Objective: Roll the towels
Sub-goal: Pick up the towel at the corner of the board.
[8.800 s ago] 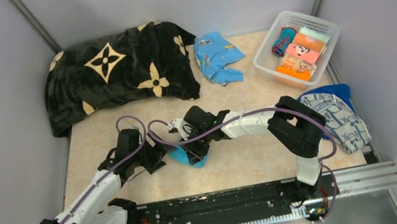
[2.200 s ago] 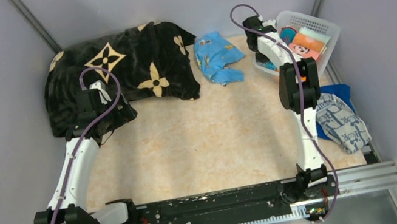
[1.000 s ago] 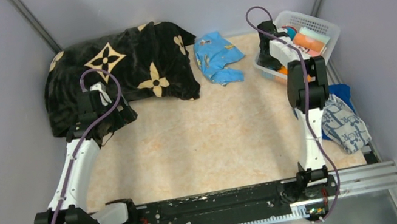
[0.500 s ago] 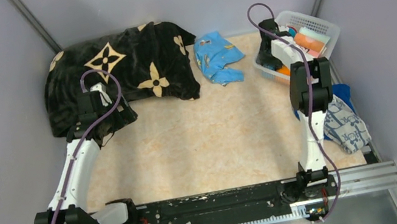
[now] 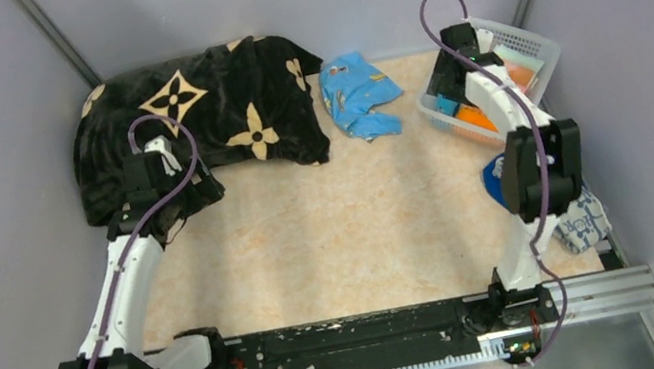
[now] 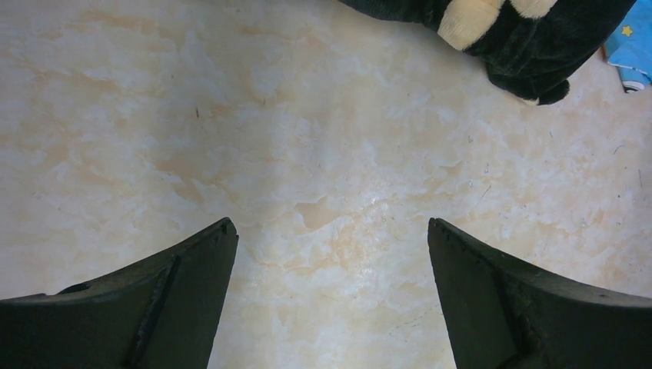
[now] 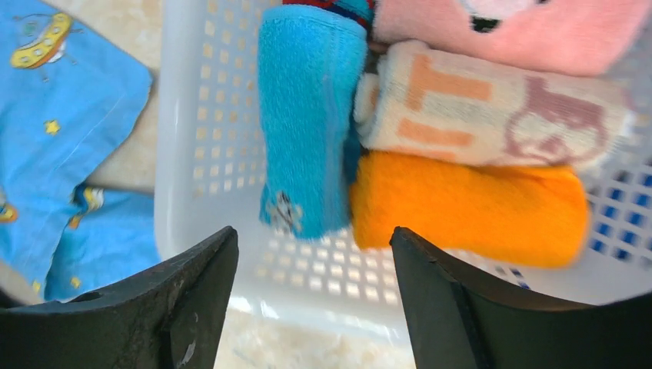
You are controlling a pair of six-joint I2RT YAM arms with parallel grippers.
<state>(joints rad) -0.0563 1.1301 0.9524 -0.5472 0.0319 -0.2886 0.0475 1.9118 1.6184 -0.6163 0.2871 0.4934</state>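
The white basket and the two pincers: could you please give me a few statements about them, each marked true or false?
1. A rolled turquoise towel lies inside the white basket. True.
2. The right pincer is shut on the turquoise towel. False: its jaws stand open above the basket and grip nothing.
3. The left pincer is open over a bare part of the table. True.
4. The orange roll lies on the table outside the basket. False: it lies in the basket, right beside the turquoise towel.
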